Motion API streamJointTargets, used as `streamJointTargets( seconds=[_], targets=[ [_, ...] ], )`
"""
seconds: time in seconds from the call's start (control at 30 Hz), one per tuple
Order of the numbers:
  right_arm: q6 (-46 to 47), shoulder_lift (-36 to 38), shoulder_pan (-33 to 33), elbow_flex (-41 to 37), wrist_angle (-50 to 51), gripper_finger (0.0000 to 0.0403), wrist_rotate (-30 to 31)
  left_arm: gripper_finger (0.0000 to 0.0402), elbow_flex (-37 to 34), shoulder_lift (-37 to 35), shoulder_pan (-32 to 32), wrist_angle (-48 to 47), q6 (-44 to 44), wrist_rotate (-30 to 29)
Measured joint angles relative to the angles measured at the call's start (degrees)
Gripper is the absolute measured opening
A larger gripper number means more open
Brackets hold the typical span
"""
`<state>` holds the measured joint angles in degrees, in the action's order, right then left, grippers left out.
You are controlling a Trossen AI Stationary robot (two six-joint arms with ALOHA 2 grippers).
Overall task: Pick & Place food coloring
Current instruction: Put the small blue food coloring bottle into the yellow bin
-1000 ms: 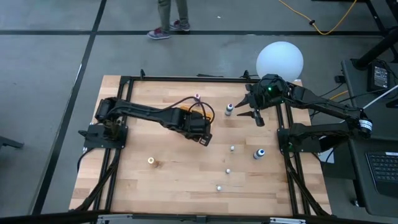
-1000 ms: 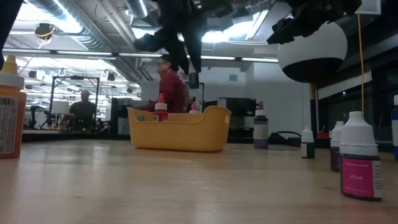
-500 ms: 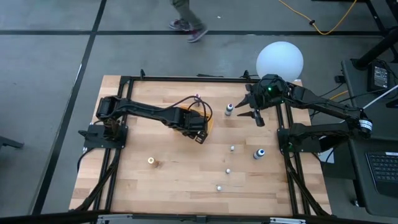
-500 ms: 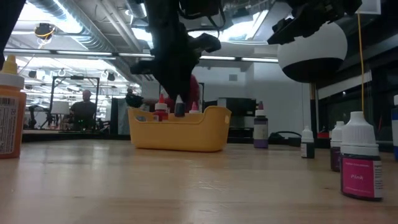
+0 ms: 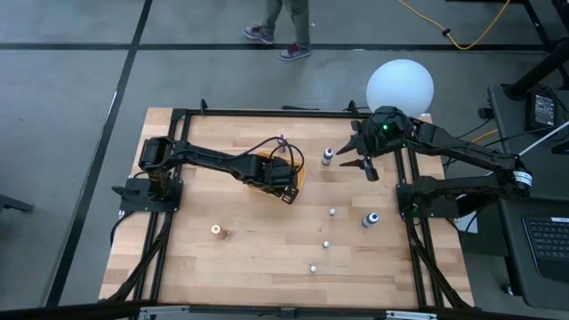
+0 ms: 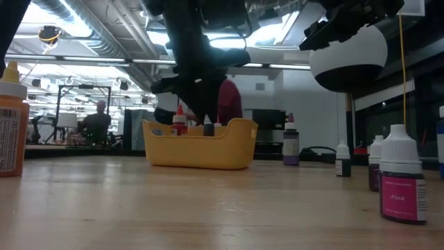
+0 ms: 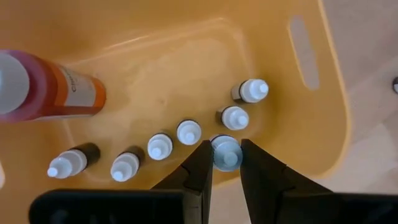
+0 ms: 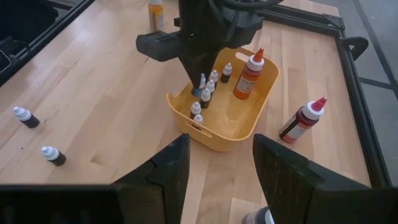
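Note:
My left gripper (image 7: 224, 144) hangs over the orange tray (image 7: 323, 124), shut on a tiny food coloring bottle (image 7: 225, 153) with a pale cap. Several more small bottles (image 7: 188, 132) stand in a curved row on the tray floor, beside a bigger red-orange bottle (image 7: 50, 93). In the high view this gripper (image 5: 283, 184) covers most of the tray (image 5: 300, 175). My right gripper (image 5: 364, 165) waits open above the table's far right, nothing between its fingers (image 8: 171, 171). My left gripper pinches the small bottle between its two fingers, on either side of its cap (image 7: 226, 160). The fingers (image 6: 205, 114) point steeply down from above. The bottle stands upright inside the tray; the tray wall (image 6: 201, 146) hides its base, so whether it touches the floor cannot be told.
Loose small bottles stand on the table's right half (image 5: 332, 212) (image 5: 326, 244) (image 5: 313, 268) (image 5: 369, 219) (image 5: 327, 156), one with a pale top at the near left (image 5: 216, 229). A maroon bottle (image 8: 301, 119) stands beside the tray. A white globe (image 5: 400, 86) sits at the far right corner.
My left gripper has come down with the small bottle from above the tray's rim into the tray, shifting a little toward the far edge, and stays shut on it. A person has walked past beyond the table.

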<state>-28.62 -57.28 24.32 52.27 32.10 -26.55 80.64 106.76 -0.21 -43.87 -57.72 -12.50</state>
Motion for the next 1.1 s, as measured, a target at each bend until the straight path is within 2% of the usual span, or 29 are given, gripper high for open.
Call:
streamJointTargets(
  seconds=[1.1],
  targets=[
    [-0.02,-0.87,-0.02,0.0,0.81,0.0177,0.0,0.0061,0.04,5.62,-0.55,4.69,1.34,-0.51]
  ],
)
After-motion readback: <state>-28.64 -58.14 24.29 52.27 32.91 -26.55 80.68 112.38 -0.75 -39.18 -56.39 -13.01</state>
